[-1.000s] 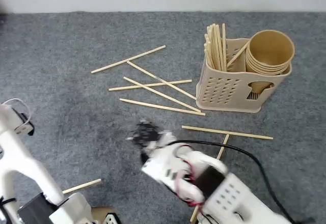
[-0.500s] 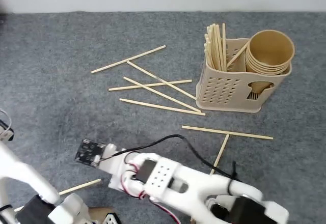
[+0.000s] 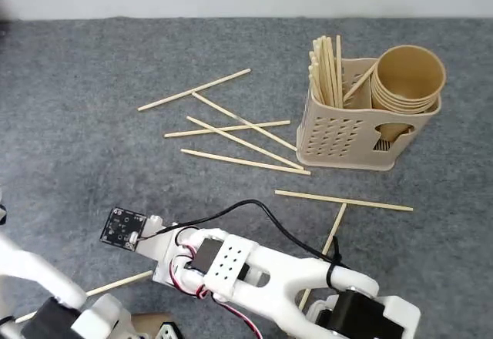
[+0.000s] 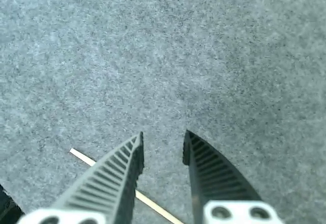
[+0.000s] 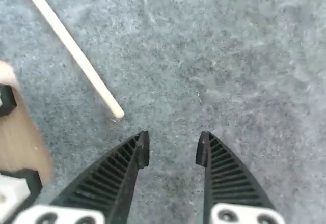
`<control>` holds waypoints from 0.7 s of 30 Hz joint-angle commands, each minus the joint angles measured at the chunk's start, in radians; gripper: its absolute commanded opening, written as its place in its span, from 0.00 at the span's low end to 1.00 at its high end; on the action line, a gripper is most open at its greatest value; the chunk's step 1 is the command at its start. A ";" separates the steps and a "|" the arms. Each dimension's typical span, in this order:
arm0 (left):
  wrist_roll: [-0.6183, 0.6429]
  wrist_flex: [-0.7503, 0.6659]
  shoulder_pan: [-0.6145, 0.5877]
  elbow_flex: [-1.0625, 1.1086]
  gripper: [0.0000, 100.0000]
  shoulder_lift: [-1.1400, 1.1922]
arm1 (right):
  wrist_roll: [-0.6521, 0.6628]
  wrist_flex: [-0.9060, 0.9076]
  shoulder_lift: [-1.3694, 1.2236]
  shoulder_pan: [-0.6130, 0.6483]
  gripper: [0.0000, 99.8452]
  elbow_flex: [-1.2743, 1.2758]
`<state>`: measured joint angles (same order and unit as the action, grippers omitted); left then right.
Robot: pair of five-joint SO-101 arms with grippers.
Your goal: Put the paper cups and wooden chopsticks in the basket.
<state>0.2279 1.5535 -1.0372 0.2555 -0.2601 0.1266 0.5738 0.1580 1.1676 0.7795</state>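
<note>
A beige basket [image 3: 347,135] stands at the back right with a stack of paper cups [image 3: 408,73] and several upright chopsticks [image 3: 327,69] in it. Loose wooden chopsticks lie on the grey carpet: a cluster [image 3: 245,162] left of the basket, two [image 3: 343,200] in front of it, and one [image 3: 123,281] near the front left. My right arm [image 3: 231,266] stretches leftward over that last one. My right gripper [image 5: 171,140] is open just past the chopstick's end [image 5: 114,111]. My left gripper [image 4: 163,137] is open over carpet, a chopstick [image 4: 84,157] running under one finger.
My left arm [image 3: 31,266] stands at the front left corner. A black cable [image 3: 285,227] trails along the right arm. A brown patch [image 5: 20,142] lies beside the right gripper. Open carpet stretches across the back left.
My right arm has swung from the middle of the front to the left, ending over the front-left chopstick. My left arm has drawn back toward the left edge.
</note>
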 commanded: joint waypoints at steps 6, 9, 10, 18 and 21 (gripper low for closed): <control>-0.011 -0.006 -0.084 -0.007 0.13 -0.049 | -0.092 -0.074 0.004 0.033 0.17 -0.066; -0.011 -0.012 -0.127 -0.007 0.13 -0.049 | -0.094 -0.074 0.004 0.039 0.17 -0.066; -0.011 -0.012 -0.141 -0.007 0.13 -0.049 | -0.094 -0.077 0.004 0.039 0.17 -0.066; -0.011 -0.012 -0.218 -0.005 0.13 -0.049 | -0.098 -0.101 -0.111 0.050 0.17 -0.077; -0.012 -0.014 -0.233 0.025 0.13 -0.049 | -0.143 -0.101 -0.159 0.051 0.17 -0.106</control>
<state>0.2248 1.5535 -1.2582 0.2662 -0.2601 0.0176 0.4910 0.0123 1.2106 0.7503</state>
